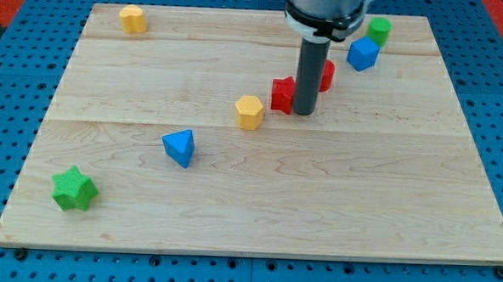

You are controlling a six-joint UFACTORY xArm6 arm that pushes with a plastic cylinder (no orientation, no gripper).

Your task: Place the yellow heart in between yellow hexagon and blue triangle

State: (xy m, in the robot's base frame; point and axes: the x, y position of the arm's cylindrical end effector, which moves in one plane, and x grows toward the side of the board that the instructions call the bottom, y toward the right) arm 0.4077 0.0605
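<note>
Resting on the pale wooden board (pixel 258 184), no containers here. Yellow heart block (pixel 133 18) sits at top-left corner, well apart from yellow hexagon block (pixel 249 112) mid-board & blue triangle block (pixel 180 146) below-left of it. Dark rod stands upright; my tip (pixel 304 113) touches red block (pixel 282 94), w/ another red block (pixel 327 75) behind. No jaws on this rig, nothing grasped.
</note>
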